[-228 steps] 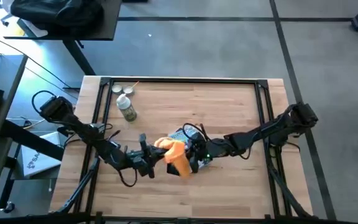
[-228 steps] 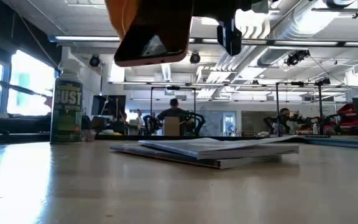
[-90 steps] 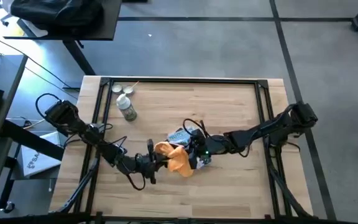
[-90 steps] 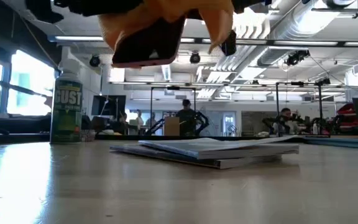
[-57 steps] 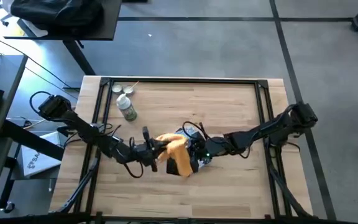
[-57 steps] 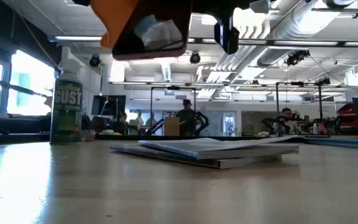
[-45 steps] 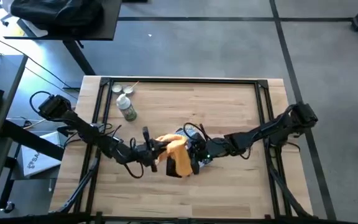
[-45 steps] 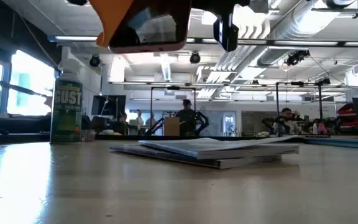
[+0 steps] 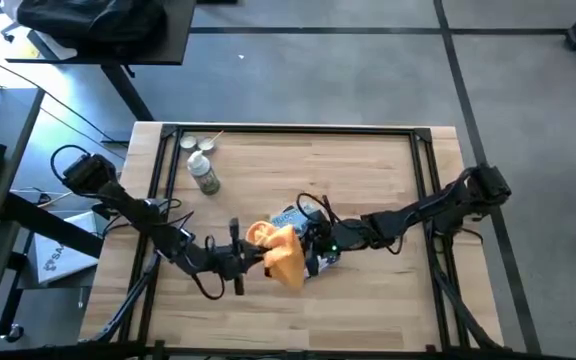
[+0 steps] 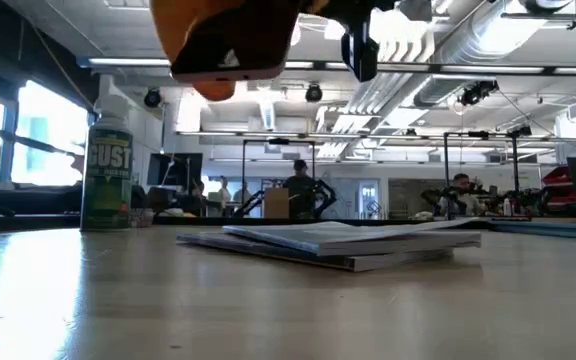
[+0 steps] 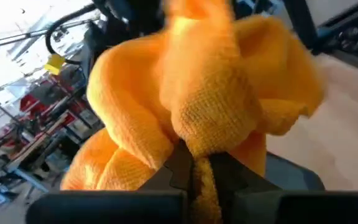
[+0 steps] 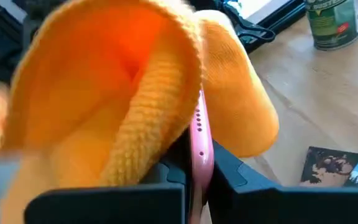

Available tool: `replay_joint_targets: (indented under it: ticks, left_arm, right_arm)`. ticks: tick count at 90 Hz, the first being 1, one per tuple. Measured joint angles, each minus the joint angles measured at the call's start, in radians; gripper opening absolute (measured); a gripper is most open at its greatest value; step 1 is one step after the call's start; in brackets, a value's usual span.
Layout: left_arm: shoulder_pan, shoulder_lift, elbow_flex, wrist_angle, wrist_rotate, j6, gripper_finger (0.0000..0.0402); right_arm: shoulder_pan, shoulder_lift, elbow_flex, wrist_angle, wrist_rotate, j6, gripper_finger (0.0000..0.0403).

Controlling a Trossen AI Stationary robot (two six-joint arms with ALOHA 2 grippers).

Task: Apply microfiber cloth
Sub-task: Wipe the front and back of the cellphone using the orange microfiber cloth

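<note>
The orange-yellow microfiber cloth (image 9: pixel 280 252) is bunched over a dark phone with a pink rim (image 10: pixel 230 50), above the table's middle, toward its near edge. My left gripper (image 9: pixel 250 256) comes from the left and is shut on the cloth (image 11: pixel 210 93). My right gripper (image 9: pixel 313 254) comes from the right and is shut on the phone. In the high view the cloth hides most of the phone. In the low view the cloth (image 10: pixel 183 25) hangs over the phone's left end. My left gripper pinches a bunched fold of the cloth (image 11: pixel 194 152) between its two fingers, coming level from the table's left. The cloth bulges ahead of the fingers, clear of the table, and lies against the phone. My right gripper pinches the phone at its pink rim (image 12: pixel 201 152) between its two fingers, coming from the table's right. The phone is lifted clear of the table, and the cloth drapes over it.
A blue-grey printed packet (image 9: pixel 290 216) lies flat on the table (image 9: pixel 368 180) under the raised phone, seen low as a thin stack (image 10: pixel 338 240). A green dust-spray can (image 9: pixel 204 172) and a small cap (image 9: pixel 188 143) are at the far left.
My left gripper has swept the cloth toward the table's far edge and then back toward the near edge, dragging it over the phone. The cloth has bunched differently with each pass. My right gripper has kept the phone nearly still in the air.
</note>
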Motion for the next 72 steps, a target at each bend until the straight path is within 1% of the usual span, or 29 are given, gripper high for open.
replay_joint_targets:
  ticks: [11, 20, 30, 43, 51, 62, 72]
  left_arm:
    - [0.023, 0.003, 0.0, 0.048, 0.001, 0.036, 0.0003]
    - [0.051, 0.004, 0.0, 0.039, 0.026, 0.021, 0.0003]
    - [0.065, 0.003, 0.0, -0.024, 0.071, -0.071, 0.0002]
    - [0.045, 0.003, -0.059, 0.0, 0.11, -0.198, 0.0001]
    - [0.02, 0.015, -0.087, 0.001, 0.111, -0.275, 0.0001]
    - [-0.013, 0.077, -0.096, 0.016, 0.101, -0.329, 0.0]
    - [-0.03, 0.158, -0.096, 0.136, 0.098, -0.336, 0.0]
  right_arm:
    - [0.0, 0.0, 0.0, 0.002, 0.0, 0.0, 0.0]
    - [-0.002, 0.0, 0.0, 0.002, 0.003, -0.001, 0.0]
    - [-0.002, -0.001, 0.0, -0.004, 0.014, -0.016, 0.0]
    - [-0.003, -0.022, -0.001, -0.009, 0.027, -0.042, 0.0]
    - [-0.01, -0.037, -0.001, -0.001, 0.039, -0.055, 0.0]
    - [-0.014, -0.041, -0.001, 0.0, 0.035, -0.064, 0.0]
    - [-0.02, -0.041, -0.001, -0.001, 0.03, -0.063, 0.0]
